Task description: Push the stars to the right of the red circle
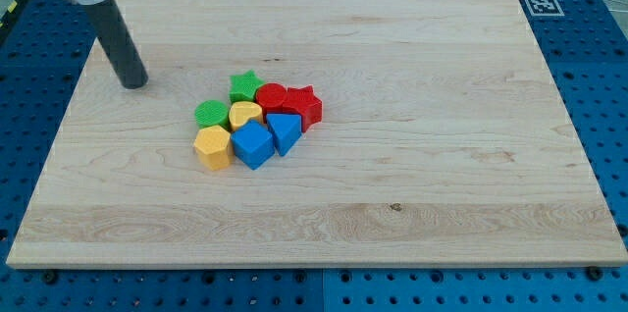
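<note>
In the camera view my tip (132, 83) rests on the worktop (412, 194), well left of the cluster. The green star (244, 84) touches the red circle (270, 97) at far left; the red star (304, 106), seemingly touching, sits right. No jaws here.

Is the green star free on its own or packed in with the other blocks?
Packed in. The green star sits at the cluster's top edge, against the red circle and yellow heart. My tip is apart, toward the view's left.

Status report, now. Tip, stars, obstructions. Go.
My tip off cluster, toward view's upper left. Green star left of red circle; red star already right. Yellow heart crowds below.
</note>
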